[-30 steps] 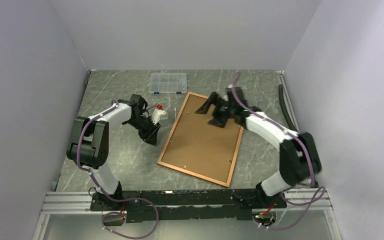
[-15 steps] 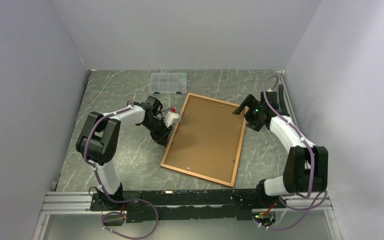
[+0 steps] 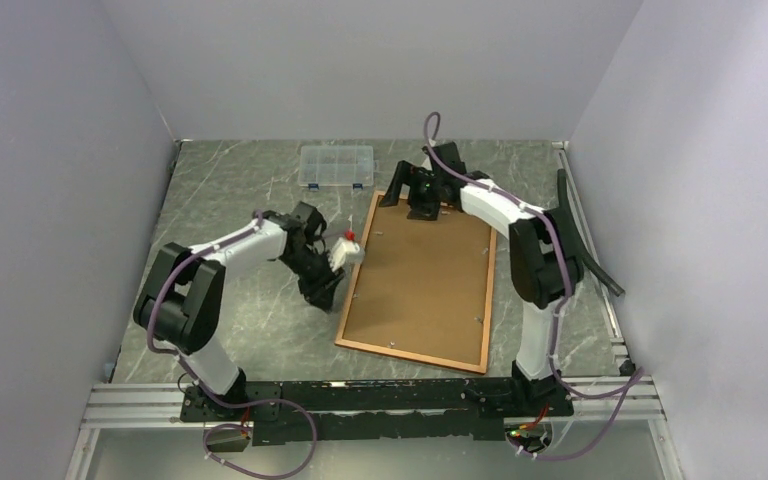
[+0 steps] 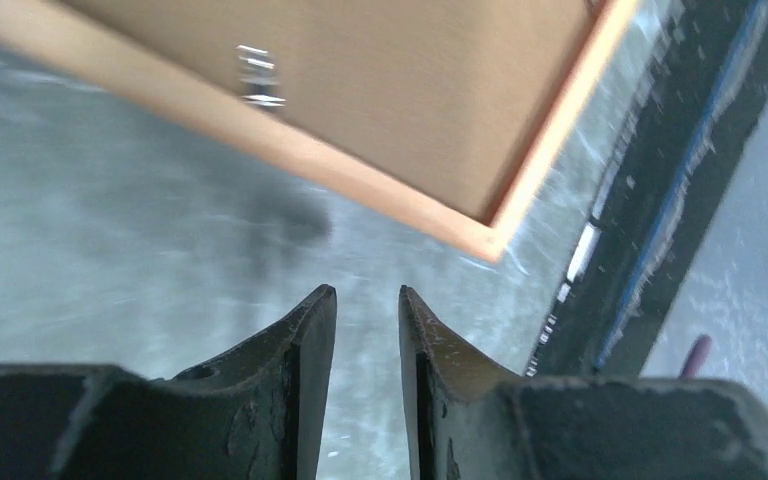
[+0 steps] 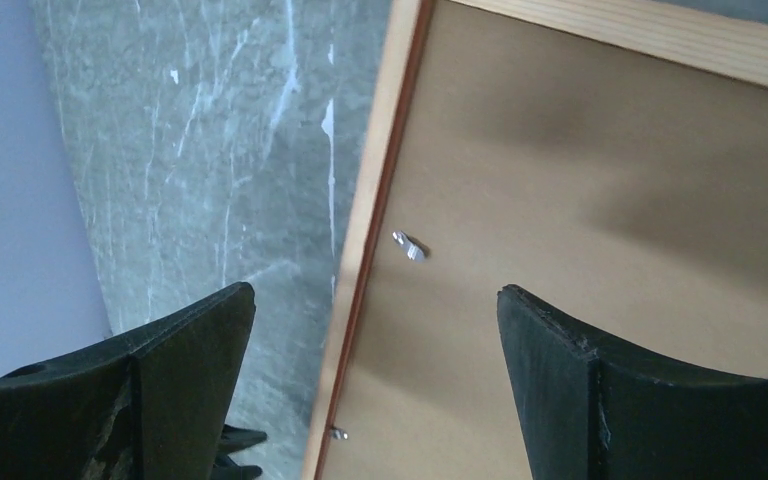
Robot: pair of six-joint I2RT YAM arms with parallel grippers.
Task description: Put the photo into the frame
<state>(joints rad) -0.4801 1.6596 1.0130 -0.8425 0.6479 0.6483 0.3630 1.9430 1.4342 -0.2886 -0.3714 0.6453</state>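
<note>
The frame (image 3: 412, 355) lies face down on the counter (image 3: 240, 330), between the two arms. This position exposes its back for loading. The brown backing board (image 3: 420, 275) sits inside the pale wood border. It is flat, matte and fibrous in appearance. Small bright metal tabs (image 5: 409, 246) stand along the board's edge.

The photo is not visible in any view. Whether it lies under the board cannot be told.

The right claw (image 5: 375, 295) hangs above the frame's far left corner with its fingers wide apart and empty, probably to work a tab or the board edge.

The left claw (image 4: 367, 300) sits low just beside the frame's left edge. Its fingers are narrowly apart with nothing between them, which suits bracing or nudging that edge.

The counter is grey-green with a marble-veined pattern.
</note>
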